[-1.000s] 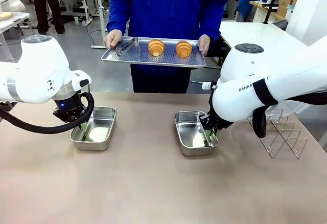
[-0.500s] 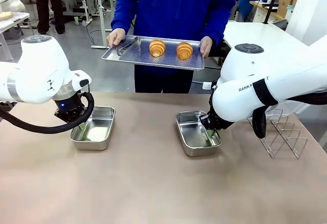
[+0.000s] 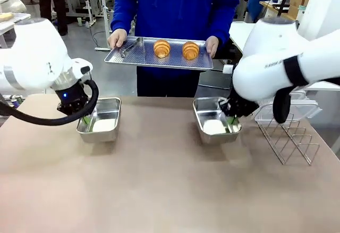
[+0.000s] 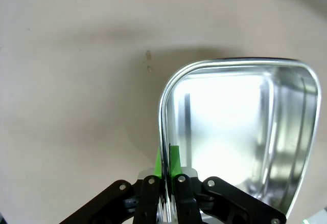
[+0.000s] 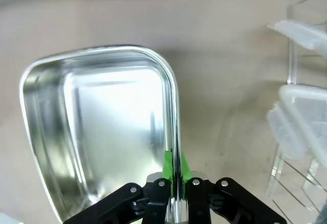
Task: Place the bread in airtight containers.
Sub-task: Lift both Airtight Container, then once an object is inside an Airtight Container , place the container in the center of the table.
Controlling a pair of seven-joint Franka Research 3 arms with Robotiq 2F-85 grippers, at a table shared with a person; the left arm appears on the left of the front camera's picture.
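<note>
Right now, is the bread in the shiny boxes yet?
Not yet. Done: both tubs stand open and bare inside. In hand: the left gripper is shut on the rim of the left tub, the right gripper on the rim of the right tub. Left: the left croissant and the right croissant lie on the tray the person holds, and the clear lids sit in the wire rack.
</note>
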